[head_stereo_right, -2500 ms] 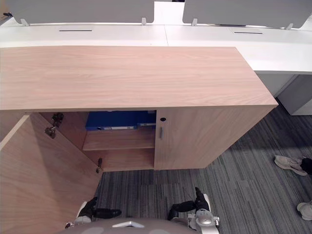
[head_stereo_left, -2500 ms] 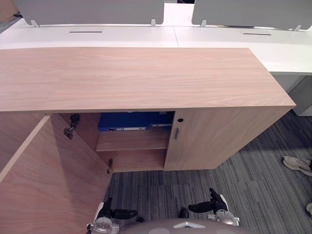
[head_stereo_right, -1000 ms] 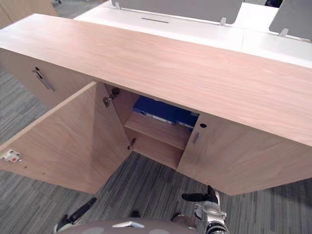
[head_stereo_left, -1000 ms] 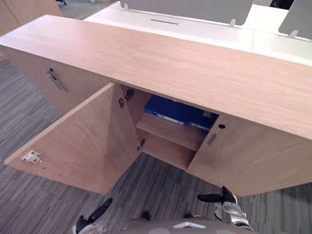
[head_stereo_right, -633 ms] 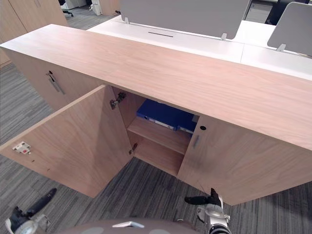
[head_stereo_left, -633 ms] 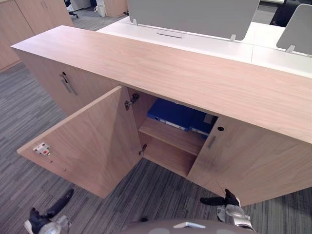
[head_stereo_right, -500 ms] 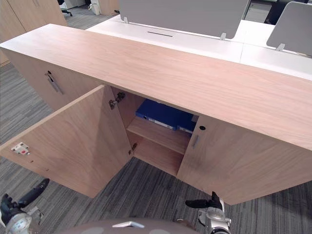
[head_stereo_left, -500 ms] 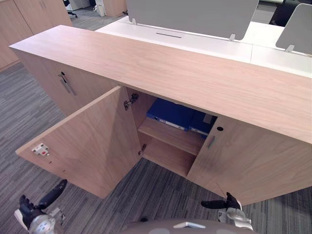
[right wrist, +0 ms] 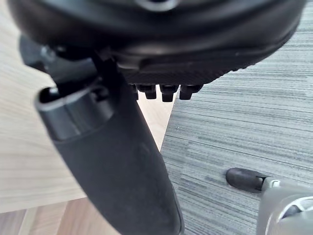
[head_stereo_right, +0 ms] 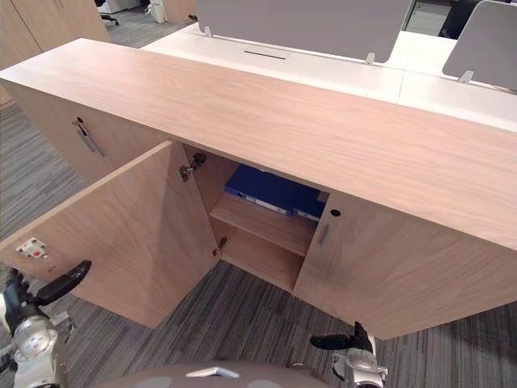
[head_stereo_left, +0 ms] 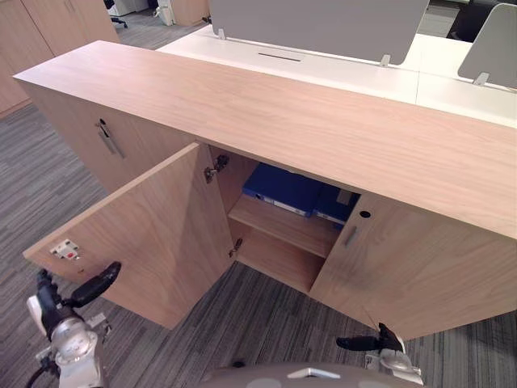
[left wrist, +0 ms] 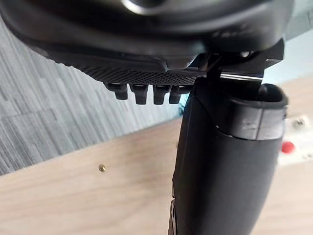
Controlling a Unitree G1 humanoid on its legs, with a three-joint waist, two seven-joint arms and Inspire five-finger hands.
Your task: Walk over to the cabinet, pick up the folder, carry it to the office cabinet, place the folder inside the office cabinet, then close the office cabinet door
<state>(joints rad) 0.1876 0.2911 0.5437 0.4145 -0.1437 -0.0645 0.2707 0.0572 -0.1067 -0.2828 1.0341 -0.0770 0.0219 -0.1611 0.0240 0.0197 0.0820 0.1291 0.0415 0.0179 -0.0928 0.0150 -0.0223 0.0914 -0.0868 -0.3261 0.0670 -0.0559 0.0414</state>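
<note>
Left hand [head_stereo_left: 56, 301] has been lifted up near the open door [head_stereo_left: 153, 234]
Its fingers are held loose, with nothing gripped; the right hand [head_stereo_left: 373, 343] is kept low over the carpet [head_stereo_left: 258, 323], also loose and empty. The blue folder [head_stereo_left: 283, 187] is seen lying on the top shelf [head_stereo_left: 283, 222] inside the office cabinet [head_stereo_left: 266, 113]

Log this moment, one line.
light wooden cabinet: door open | blue folder: inside, on shelf | left hand: open, by door edge | right hand: open, empty
</note>
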